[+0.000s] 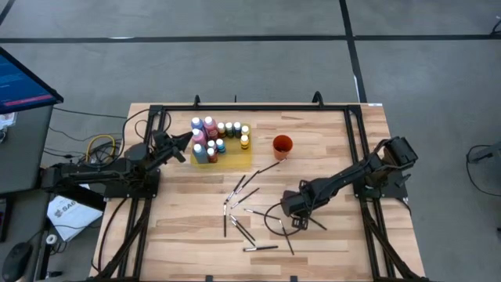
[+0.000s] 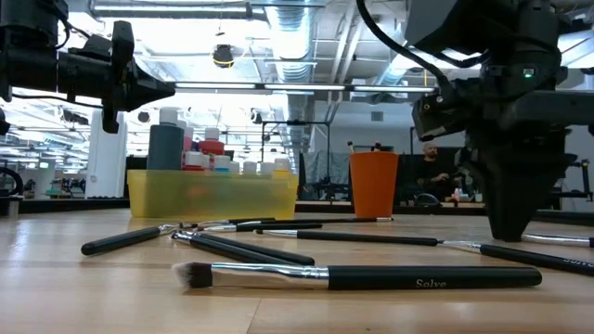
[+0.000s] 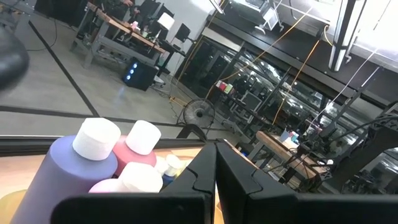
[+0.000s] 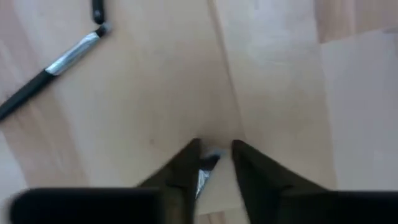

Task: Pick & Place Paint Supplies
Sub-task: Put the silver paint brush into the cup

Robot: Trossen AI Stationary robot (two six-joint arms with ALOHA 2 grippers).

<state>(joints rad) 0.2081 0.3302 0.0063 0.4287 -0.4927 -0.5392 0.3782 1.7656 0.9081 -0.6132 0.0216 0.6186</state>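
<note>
The right tool [image 4: 214,158] is down at the counter [image 1: 329,239], its narrow gap closing around a brush [image 4: 205,168] whose handle sticks out past it. The other brushes [image 1: 249,205] lie scattered mid-counter, pointing many ways. The bottles [image 1: 215,138] stand upright, bunched in the yellow bin [image 1: 235,159], beside the orange cup [image 1: 282,146]. The left tool [image 1: 188,141] hovers just beside them, fingers pressed together, empty.
</note>
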